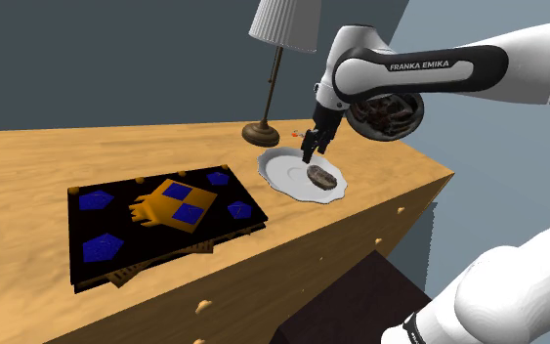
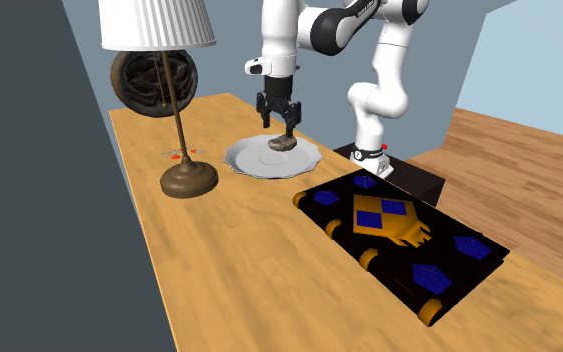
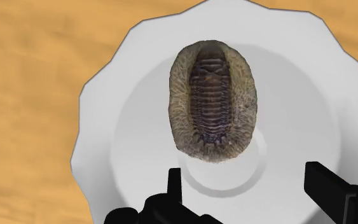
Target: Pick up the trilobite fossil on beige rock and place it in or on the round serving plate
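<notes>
1. Fossil [image 3: 213,102] on the plate [image 3: 101,133]: the oval brown trilobite lies flat on the white scalloped dish, ribbed back facing up.
2. In the shoulder view it sits toward the plate's three o'clock, inside the rim; in the second exterior view it is nearer one o'clock.
3. And the black gripper [image 3: 246,175] is spread wide. Its two fingers [image 3: 174,184] stand well apart with nothing between them, and the fossil lies just beyond their tips, untouched.
4. From the side the gripper hangs over the fossil, pointing down; it looks a little clear of the rock, though the gap is hard to judge from here.
5. The plate rests on a pale wooden tabletop [image 1: 48,156].
6. A lamp [image 1: 262,132] with a round brown base and pleated white shade stands at the plate's eleven o'clock in the shoulder view, just beside the rim.
7. A black board [image 1: 155,220] with blue pentagons and an orange centre lies at the plate's eight o'clock, apart from it.
</notes>
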You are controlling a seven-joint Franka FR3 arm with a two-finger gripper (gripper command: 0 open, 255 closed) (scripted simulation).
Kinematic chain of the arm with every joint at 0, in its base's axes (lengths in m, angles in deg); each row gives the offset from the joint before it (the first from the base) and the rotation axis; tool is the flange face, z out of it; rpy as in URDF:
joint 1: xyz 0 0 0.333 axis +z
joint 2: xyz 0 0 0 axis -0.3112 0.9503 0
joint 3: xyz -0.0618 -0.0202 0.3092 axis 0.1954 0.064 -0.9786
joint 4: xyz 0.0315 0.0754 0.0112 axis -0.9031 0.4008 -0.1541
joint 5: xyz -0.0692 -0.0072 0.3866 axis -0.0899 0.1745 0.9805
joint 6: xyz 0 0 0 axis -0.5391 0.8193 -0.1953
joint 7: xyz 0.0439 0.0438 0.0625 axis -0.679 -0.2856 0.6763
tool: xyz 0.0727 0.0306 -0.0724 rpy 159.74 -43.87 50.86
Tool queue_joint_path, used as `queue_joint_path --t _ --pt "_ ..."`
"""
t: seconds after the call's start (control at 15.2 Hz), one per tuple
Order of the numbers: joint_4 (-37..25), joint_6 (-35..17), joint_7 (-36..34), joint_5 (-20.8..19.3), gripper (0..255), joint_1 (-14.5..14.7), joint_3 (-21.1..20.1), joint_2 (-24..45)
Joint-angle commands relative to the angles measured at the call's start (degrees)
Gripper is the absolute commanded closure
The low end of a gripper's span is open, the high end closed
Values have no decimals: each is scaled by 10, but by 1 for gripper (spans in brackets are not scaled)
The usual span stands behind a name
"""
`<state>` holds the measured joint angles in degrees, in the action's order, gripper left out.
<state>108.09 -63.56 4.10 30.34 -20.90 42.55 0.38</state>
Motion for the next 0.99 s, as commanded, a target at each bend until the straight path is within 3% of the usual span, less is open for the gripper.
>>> queue_joint_path --t 0.0,0.13,0.4,0.92 --pt "0 0 0 0 0 0 0 0" --pt "0 0 0 0 0 0 0 0" --pt "-65 73 1 2 0 1 -1 -8" --pt "-65 73 1 2 0 1 -1 -8"
